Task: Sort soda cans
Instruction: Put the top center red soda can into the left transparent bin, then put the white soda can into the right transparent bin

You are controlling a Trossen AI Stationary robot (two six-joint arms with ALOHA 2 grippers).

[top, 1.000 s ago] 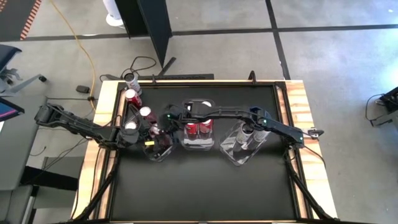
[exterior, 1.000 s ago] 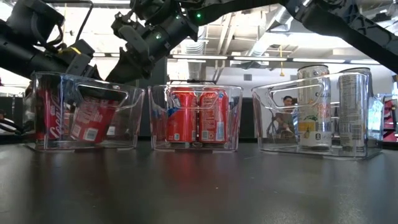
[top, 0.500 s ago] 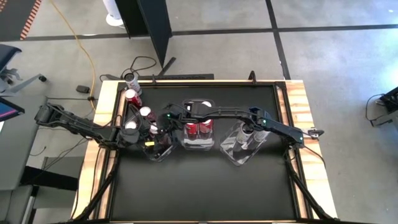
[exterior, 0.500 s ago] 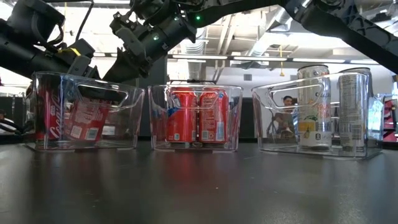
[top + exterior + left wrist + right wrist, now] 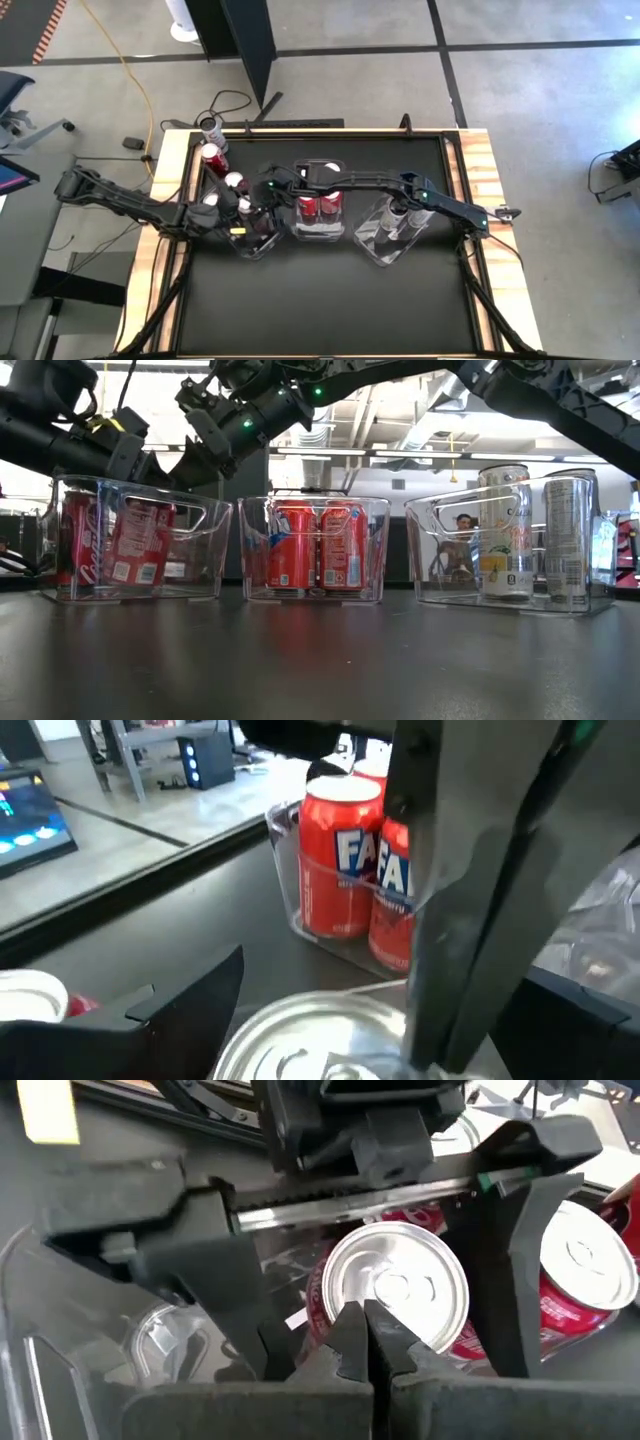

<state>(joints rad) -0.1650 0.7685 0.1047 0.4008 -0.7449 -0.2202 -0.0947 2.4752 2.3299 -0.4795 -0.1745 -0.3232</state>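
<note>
Three clear bins sit in a row on the black table (image 5: 330, 290). In the low view the left bin (image 5: 190, 575) shows two red cans (image 5: 135, 555), the middle bin (image 5: 312, 592) two more red cans (image 5: 315, 548), and the right bin (image 5: 440, 585) two silver cans (image 5: 505, 530). The four in the middle and right bins stand upright, long axis vertical, silver tops up. From above, about three further cans (image 5: 208, 152) line the table's left edge, though the arms hide part of that row, so the count is uncertain.

The left gripper (image 5: 385, 1295) straddles a red can inside the left bin with its fingers spread wide on either side; contact with the can's wall cannot be made out. The right gripper (image 5: 365, 1342) hangs just above that can's lid, fingers pressed together and holding nothing. In the left wrist view the lid is cut off by the picture's edge.
</note>
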